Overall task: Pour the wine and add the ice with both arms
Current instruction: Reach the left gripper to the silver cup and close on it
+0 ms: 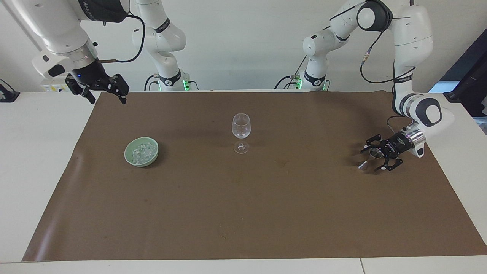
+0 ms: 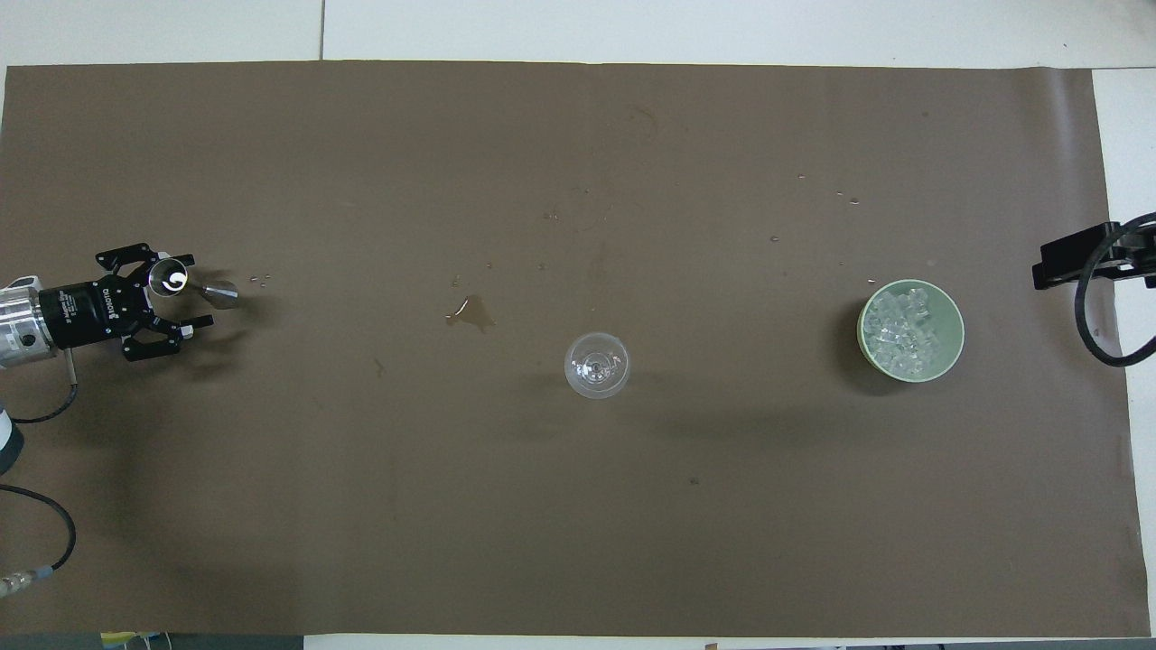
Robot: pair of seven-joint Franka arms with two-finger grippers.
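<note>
so far nothing is poured: my left gripper gapes round the jigger; right gripper waits open; glass lacks ice.

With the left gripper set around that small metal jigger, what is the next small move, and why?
Probably close the left gripper on the metal jigger: its open fingers already flank the cup, which stands upright on the brown mat. The right gripper waits, raised.
</note>
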